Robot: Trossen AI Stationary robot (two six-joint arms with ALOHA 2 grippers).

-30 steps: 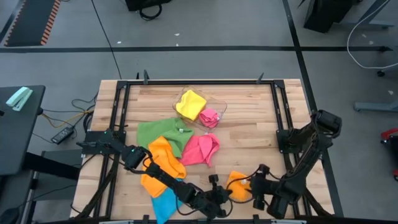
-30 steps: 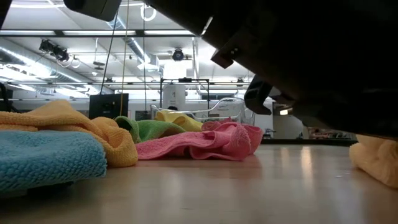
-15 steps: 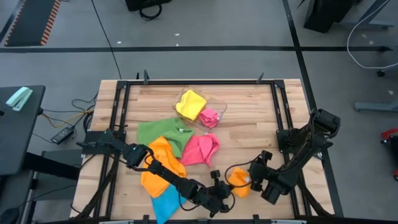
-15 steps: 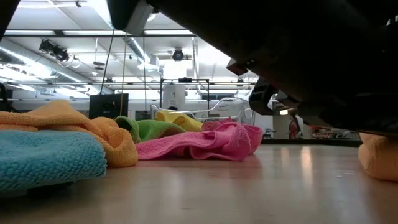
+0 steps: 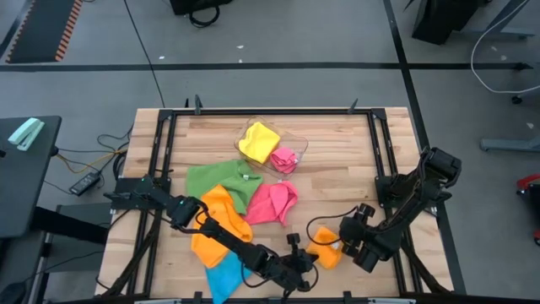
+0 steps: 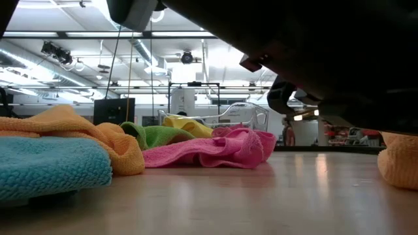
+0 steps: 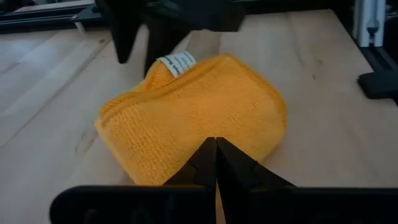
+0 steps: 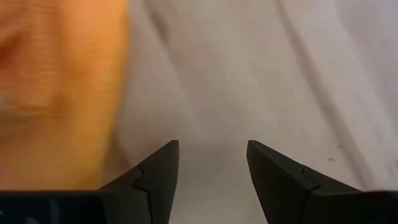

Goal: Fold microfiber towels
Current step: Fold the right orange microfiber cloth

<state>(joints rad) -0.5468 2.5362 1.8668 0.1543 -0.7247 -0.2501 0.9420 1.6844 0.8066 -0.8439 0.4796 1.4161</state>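
A small folded orange towel (image 5: 326,253) with a white label (image 7: 176,63) lies flat on the wood near the table's front edge. My left gripper (image 7: 216,144) is shut, and its tips rest at the towel's near-left edge. My right gripper (image 8: 212,149) hangs open over bare wood, tipped steeply down, right beside the towel's other side (image 8: 56,81). Nothing is between its fingers. In the left wrist view its two dark fingers (image 7: 124,31) stand just past the labelled edge. My left gripper lays its shut fingertips (image 7: 211,152) on the folded orange towel's edge (image 7: 205,134), coming in low and slanting down from the table's left. The towel lies flat on the table. I cannot tell whether any cloth is caught between the tips.
Loose towels lie left of centre: green (image 5: 215,179), orange (image 5: 221,221) under my left arm, pink (image 5: 274,203) and blue (image 5: 224,274). A clear tray (image 5: 297,143) at the back holds a yellow and a pink towel. Bare wood spreads at the right and far right.
My right gripper has gone away from the table's near edge and down, tipping more steeply, and now stands at the folded orange towel's right side. Its fingers have stayed open.
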